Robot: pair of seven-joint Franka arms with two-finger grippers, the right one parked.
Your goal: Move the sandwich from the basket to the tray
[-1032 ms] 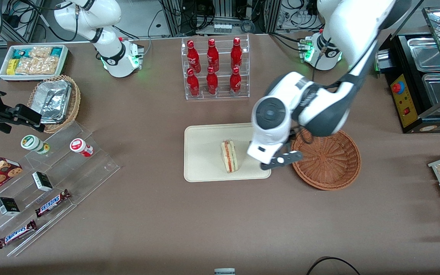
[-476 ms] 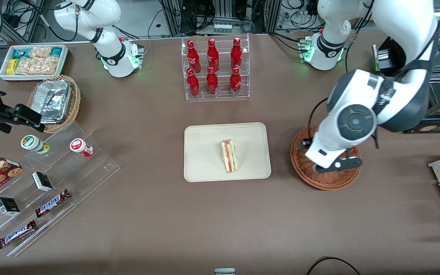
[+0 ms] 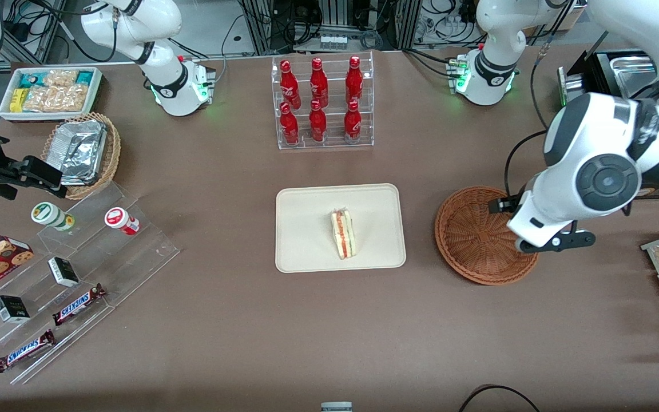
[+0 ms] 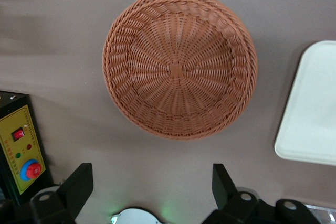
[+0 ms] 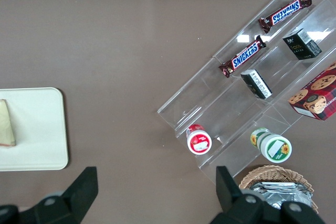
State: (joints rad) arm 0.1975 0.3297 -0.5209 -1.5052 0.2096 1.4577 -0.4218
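While sandwich (image 3: 344,233) lies on tray (image 3: 306,206) — tool (image 4: 152,182) wide, empty, above basket (image 3: 472,240) edge.

Layered sandwich (image 3: 344,234) lies on cream tray (image 3: 306,229); wicker basket (image 3: 478,237) beside it.

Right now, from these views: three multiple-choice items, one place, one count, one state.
1. The sandwich lies:
A. in the basket
B. on the tray
C. on the bare table

2. Red bottles in the clear rack:
A. four
B. five
C. six

3. The left arm's tool is:
A. shut on the sandwich
B. open, empty
C. shut on the basket rim

Key: 1 B, it rests on the tray; 2 C, two rows of three bottles; 3 B, the tool hangs open above the empty basket.
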